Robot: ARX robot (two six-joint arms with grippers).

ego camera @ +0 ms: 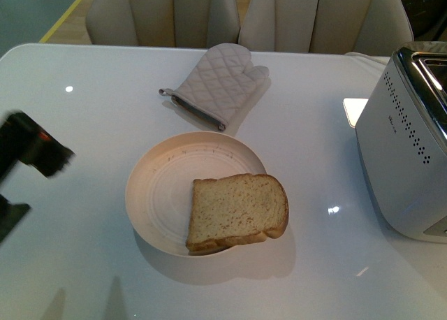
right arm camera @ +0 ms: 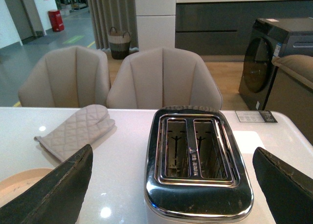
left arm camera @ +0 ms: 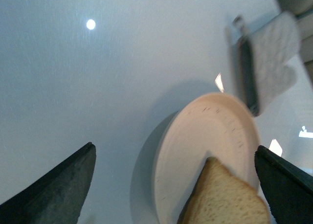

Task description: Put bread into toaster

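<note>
**Now: bread lies to the right of the open left end effector**

Nearest the robot, the bread [ego camera: 237,209] lies flat on the near-right part of a pale plate [ego camera: 164,187], and its rounded end hangs a little over the rim. Its long axis runs roughly left to right across the white surface [ego camera: 84,264]: flat base toward the robot's left, rounded top toward the toaster [ego camera: 401,159].

The left end effector [left arm camera: 173,150] is released, its jaws spread wide with nothing between them. In the front view that arm is only a dark blur at the left edge, well apart from the plate. Its wrist camera shows one corner of the slice just inside the gap between the jaws, with bare surface filling only the left part of it. So the bread lies to that arm's right, and I judge the left arm the nearer one for the pickup.

The right end effector [right arm camera: 172,150] is also released and holds nothing — its camera looks onto the toaster's chrome slots [right arm camera: 195,145], both empty. They run away from the robot, crosswise to the slice, so the bread would need to be turned and stood on edge to go in.

Farther back a quilted mitt [ego camera: 216,86] lies beyond the plate, and beyond the surface's far edge stand two chairs [ego camera: 164,12].
</note>
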